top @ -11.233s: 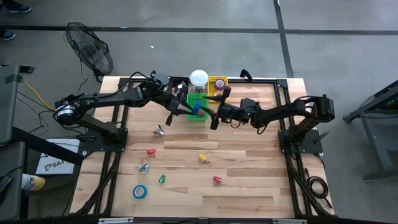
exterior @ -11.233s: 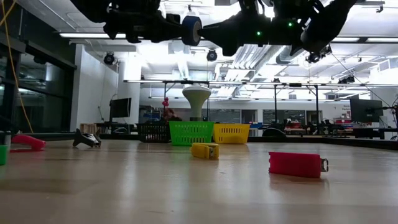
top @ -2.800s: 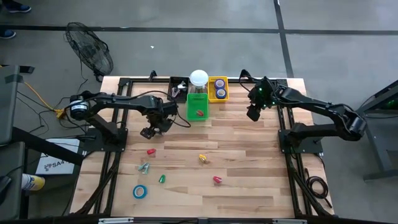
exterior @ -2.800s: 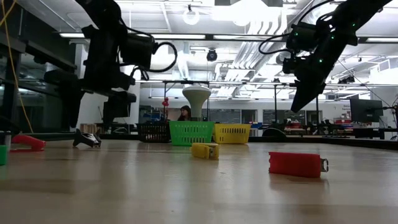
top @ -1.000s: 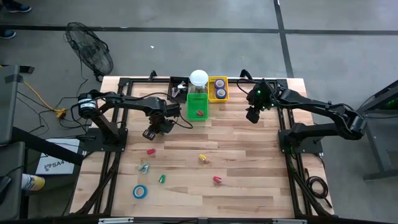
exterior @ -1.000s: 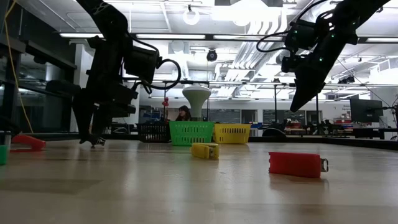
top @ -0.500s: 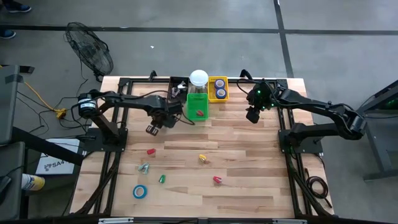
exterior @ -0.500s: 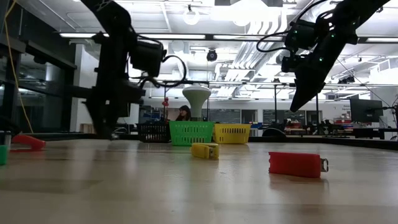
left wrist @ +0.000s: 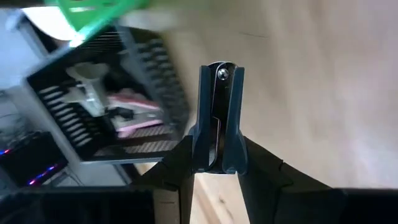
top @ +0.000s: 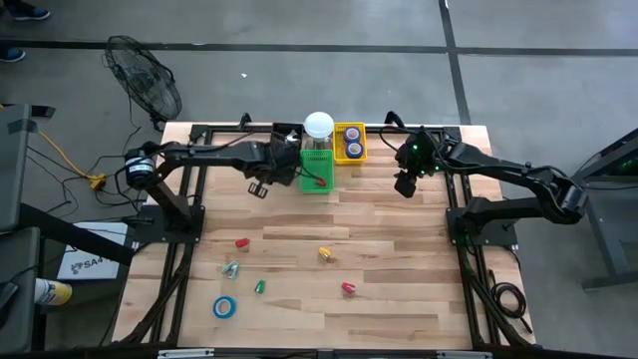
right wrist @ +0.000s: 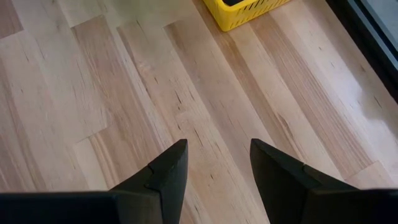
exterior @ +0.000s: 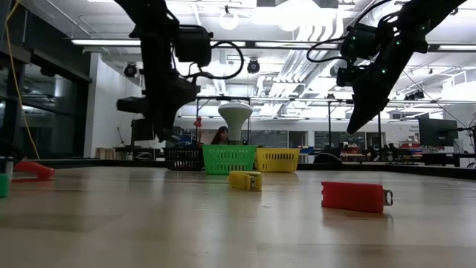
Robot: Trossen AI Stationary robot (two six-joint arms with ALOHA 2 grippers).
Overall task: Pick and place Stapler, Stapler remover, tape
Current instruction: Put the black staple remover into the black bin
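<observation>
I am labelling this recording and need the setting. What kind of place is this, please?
Probably a robotics lab or workshop. Two arms are mounted on a wooden table standing on a bare concrete floor; the low view shows open ceiling ducts and a desk monitor.

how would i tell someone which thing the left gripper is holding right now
Start at the row of baskets along the table's far edge: black basket, green basket, yellow basket. The left gripper hangs just short of the black one, shut on a staple remover. It is the dark claw-shaped piece with a silver rivet, the only item off the table.
</observation>
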